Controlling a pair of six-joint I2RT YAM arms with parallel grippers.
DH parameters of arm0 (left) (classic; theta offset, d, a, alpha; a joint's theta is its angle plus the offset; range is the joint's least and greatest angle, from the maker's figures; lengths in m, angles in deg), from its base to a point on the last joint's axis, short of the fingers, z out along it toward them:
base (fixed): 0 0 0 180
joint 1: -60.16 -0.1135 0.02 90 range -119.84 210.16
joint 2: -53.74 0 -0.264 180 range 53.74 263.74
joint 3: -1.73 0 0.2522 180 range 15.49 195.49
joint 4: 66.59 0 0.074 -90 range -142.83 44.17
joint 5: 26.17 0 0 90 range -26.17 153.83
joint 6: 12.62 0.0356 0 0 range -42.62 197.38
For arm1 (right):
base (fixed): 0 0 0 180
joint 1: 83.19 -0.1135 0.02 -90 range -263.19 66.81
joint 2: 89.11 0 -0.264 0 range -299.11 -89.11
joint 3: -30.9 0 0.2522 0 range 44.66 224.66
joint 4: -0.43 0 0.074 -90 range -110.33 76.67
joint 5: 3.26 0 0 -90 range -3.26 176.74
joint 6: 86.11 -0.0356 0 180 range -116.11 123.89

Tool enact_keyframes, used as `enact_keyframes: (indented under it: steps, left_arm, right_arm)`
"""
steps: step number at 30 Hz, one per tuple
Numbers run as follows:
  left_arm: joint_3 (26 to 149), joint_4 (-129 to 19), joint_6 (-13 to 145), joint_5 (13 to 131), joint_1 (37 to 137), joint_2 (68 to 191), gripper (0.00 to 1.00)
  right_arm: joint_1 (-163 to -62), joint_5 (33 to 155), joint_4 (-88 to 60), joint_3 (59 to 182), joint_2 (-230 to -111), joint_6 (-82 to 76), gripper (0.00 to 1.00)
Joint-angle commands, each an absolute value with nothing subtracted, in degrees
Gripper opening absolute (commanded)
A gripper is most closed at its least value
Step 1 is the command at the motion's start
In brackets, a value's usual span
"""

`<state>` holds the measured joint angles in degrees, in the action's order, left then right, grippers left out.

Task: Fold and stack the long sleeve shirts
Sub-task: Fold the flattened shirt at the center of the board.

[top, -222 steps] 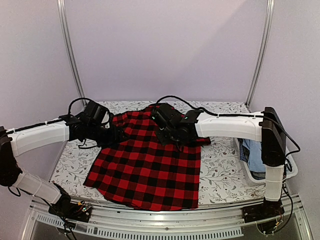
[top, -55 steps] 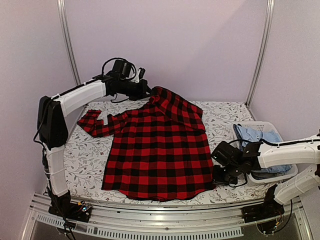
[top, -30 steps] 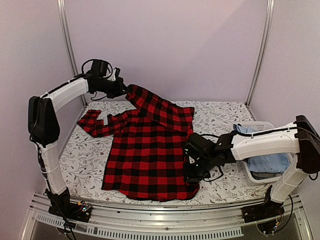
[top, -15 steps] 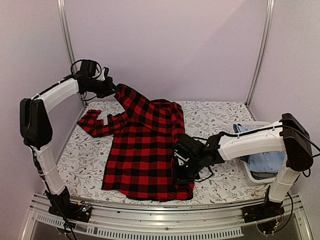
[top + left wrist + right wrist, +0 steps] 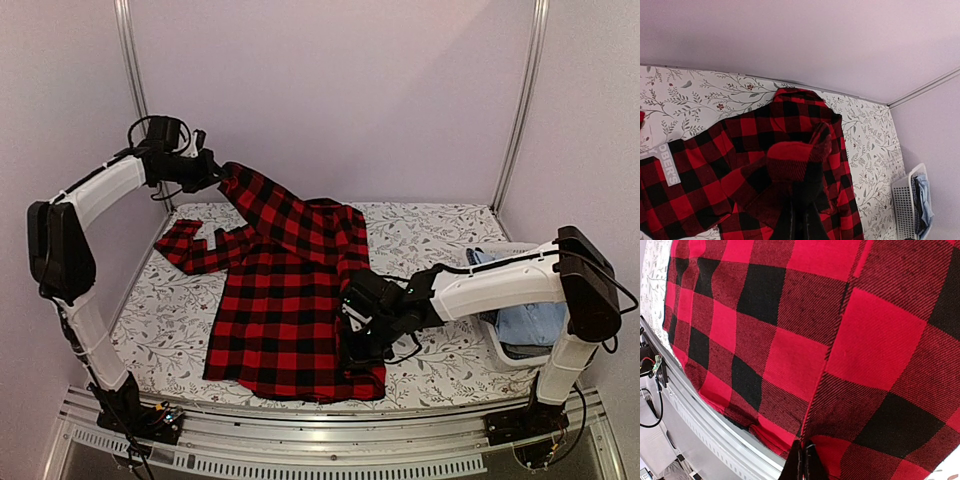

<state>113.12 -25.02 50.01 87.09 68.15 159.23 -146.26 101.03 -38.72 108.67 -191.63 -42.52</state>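
Note:
One long sleeve shirt (image 5: 280, 300), red-and-black check, lies spread on the flowered table (image 5: 440, 235). My left gripper (image 5: 213, 172) is high at the back left, shut on a fold of its upper right part, and the cloth slopes down from it to the table. In the left wrist view that cloth (image 5: 790, 160) bunches over the left gripper (image 5: 799, 222), and a white lettered patch (image 5: 670, 167) shows at the left. My right gripper (image 5: 352, 342) is low over the shirt's right side, shut on its edge. In the right wrist view the right gripper (image 5: 802, 462) pinches a seam of the shirt (image 5: 805, 340).
A white basket (image 5: 512, 352) holding blue clothes (image 5: 535, 325) stands at the table's right edge. The shirt's left sleeve (image 5: 190, 245) lies out to the back left. The metal front rail (image 5: 705, 425) runs just below the hem.
The left gripper has carried its raised fold further left. The right gripper has dragged the shirt's right edge leftward over the body, so the shirt now looks narrower.

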Motion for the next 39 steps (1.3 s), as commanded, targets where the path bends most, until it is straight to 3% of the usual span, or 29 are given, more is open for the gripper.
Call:
enact_keyframes:
  steps: [1, 39]
  left_arm:
    - [114.31, -25.01, 51.19, 85.96, 66.7, 155.48, 0.0]
    - [105.71, -26.24, 50.77, 83.28, 65.43, 148.08, 0.0]
  right_arm:
    - [-146.86, 101.98, -37.64, 108.92, -192.35, -41.9, 0.0]
    - [-148.13, 106.23, -33.24, 109.0, -196.02, -42.25, 0.0]
